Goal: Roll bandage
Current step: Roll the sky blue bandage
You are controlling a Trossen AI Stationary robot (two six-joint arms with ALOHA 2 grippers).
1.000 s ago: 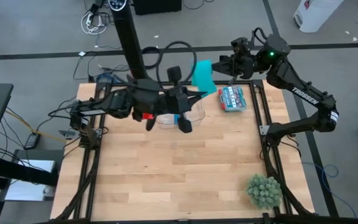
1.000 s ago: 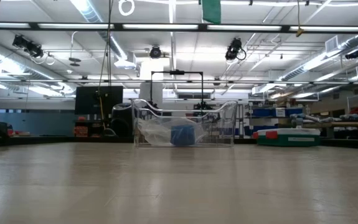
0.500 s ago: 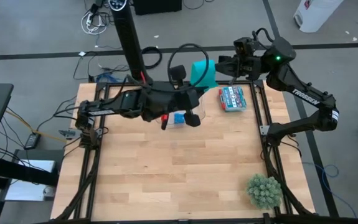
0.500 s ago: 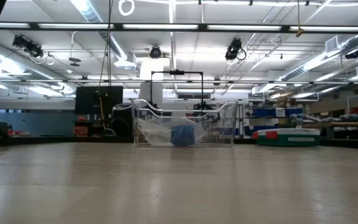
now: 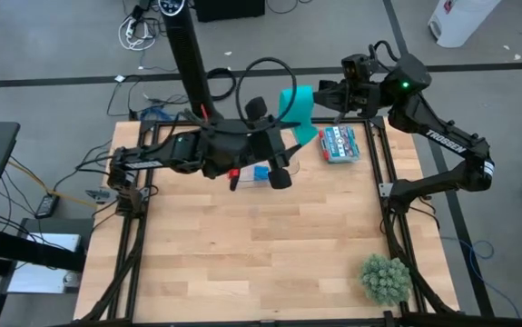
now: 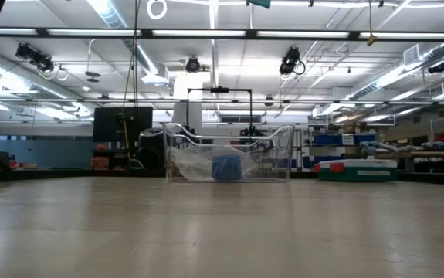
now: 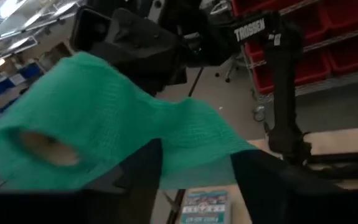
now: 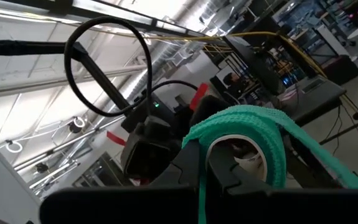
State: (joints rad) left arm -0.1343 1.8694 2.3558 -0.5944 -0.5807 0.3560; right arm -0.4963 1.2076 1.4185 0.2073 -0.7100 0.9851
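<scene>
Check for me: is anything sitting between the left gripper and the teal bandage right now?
Nothing visible. The teal-green soft fabric bandage hangs in the air from the shut right gripper, and the left gripper sits just beside it, fingers open with the fabric right in front of them. The clear plastic bin lies below, out of the path.
</scene>
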